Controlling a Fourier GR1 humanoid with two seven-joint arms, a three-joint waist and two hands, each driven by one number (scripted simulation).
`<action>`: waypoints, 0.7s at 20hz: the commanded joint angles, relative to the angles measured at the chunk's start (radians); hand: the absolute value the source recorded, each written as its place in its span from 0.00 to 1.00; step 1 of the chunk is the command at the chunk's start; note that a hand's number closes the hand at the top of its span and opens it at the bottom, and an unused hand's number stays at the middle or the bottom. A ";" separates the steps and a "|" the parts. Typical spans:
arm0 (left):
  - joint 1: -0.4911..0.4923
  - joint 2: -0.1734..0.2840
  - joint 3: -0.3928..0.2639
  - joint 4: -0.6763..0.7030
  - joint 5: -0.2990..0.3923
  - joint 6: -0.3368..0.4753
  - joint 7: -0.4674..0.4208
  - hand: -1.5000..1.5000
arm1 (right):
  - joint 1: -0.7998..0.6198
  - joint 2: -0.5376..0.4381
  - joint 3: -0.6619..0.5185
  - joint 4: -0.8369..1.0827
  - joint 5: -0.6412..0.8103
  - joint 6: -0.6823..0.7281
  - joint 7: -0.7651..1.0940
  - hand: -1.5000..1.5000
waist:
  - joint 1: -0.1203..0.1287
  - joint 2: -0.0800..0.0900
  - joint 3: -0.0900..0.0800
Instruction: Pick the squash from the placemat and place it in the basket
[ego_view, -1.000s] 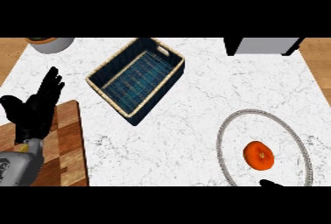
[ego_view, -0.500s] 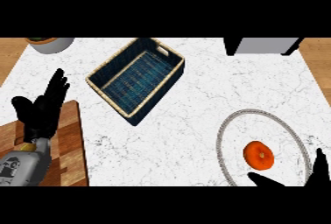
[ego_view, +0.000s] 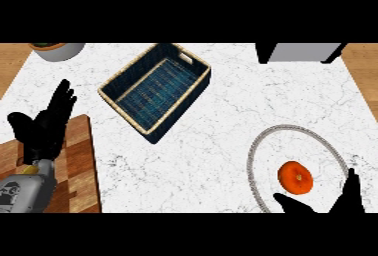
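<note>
Where the round grey placemat (ego_view: 255, 155) lies by the right edge of the white surface (ego_view: 221, 115), one orange squash (ego_view: 296, 177) sits on it, toward the near right corner. Just below it, the right hand (ego_view: 347, 197), coming up from the near edge: thumb to the left of the squash and lower, one long finger to the right, both close but not touching. Fingers (ego_view: 351, 187) spread apart and straight, holding nothing. Squash right above the gap between thumb and finger.

Over at the left edge, the left hand (ego_view: 46, 127), resting with fingers up and straight, a little apart, holding nothing, above a brown wooden board (ego_view: 77, 170).

One basket (ego_view: 156, 91), dark blue inside with a pale rim, lying slanted toward the far left part, well apart from the squash. One pale pot (ego_view: 57, 50) at the far left corner. One grey box with dark sides (ego_view: 299, 52) at the far edge, to the right.
</note>
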 joint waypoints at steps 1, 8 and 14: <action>0.064 0.001 0.003 -0.168 0.001 -0.007 0.105 0.50 | -0.013 0.006 0.036 0.035 0.019 -0.065 0.045 0.00 | 0.006 -0.001 0.000; 0.035 -0.083 0.003 -0.032 -0.071 -0.009 -0.001 0.50 | -0.076 0.006 0.030 0.180 0.005 -0.126 0.041 0.00 | 0.002 0.001 0.000; 0.024 -0.064 0.065 -0.018 -0.083 -0.046 0.004 0.50 | -0.071 0.006 -0.021 0.186 -0.021 -0.099 0.032 0.00 | 0.001 0.000 0.000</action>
